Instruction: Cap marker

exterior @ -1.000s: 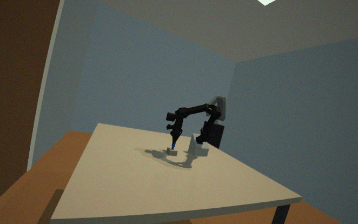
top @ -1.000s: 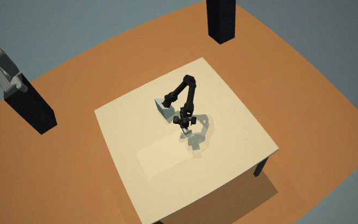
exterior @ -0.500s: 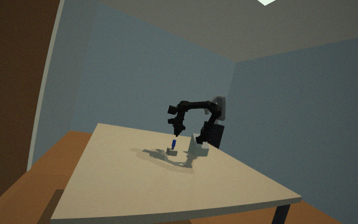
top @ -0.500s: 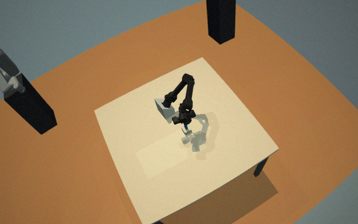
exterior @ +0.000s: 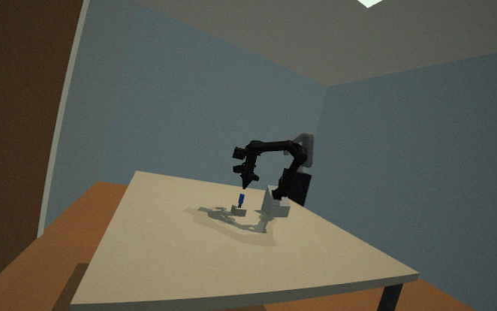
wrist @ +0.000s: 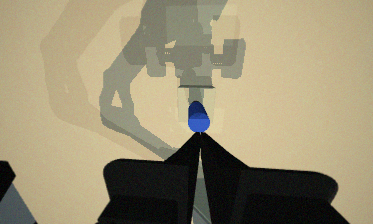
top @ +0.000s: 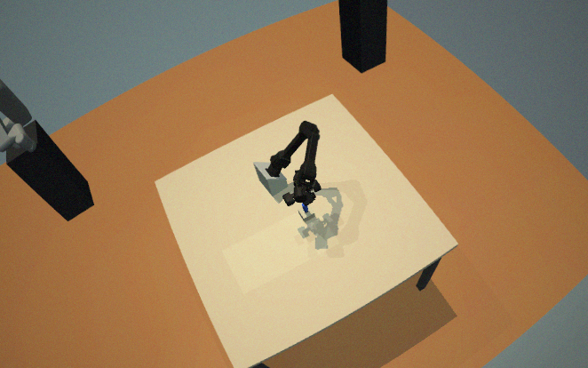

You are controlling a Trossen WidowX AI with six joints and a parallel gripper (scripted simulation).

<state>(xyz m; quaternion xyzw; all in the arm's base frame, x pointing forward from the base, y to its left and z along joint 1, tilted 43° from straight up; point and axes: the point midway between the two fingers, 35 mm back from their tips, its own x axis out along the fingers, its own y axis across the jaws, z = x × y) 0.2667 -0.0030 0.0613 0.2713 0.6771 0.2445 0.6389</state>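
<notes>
- Top view first: the arm reaches out from its grey base block (top: 269, 184), and the gripper (top: 304, 199) hangs over the middle of the cream table (top: 223, 284). Just below the fingertips a speck of blue shows, the cap (top: 305, 207), with the arm's shadow spread out past it. The holder is too small to make out from up here.
- Over to the exterior view, and this one tells the story: the gripper (exterior: 243, 186) is up in the air, tips pointing straight down, and there is plain daylight between it and the blue cap (exterior: 241, 199). The cap stands upright on top of the small grey holder block (exterior: 238, 210), so by the look of it it's seated on the marker; the marker itself is hidden under the cap. Whether it has clicked fully home, I can't tell at this size.
- Wrist view to finish: the two dark fingers are pressed together to a point, nothing between them. Right beyond the tips sits the cap's rounded blue top (wrist: 198, 118), directly in line, over the pale holder block (wrist: 197, 106).
- My read: capping looks done, jaws closed and empty, arm lifted off. What's left is either one more downward push with the closed tips if the cap isn't fully down, or simply drawing the arm well away and leaving the cap in place.
</notes>
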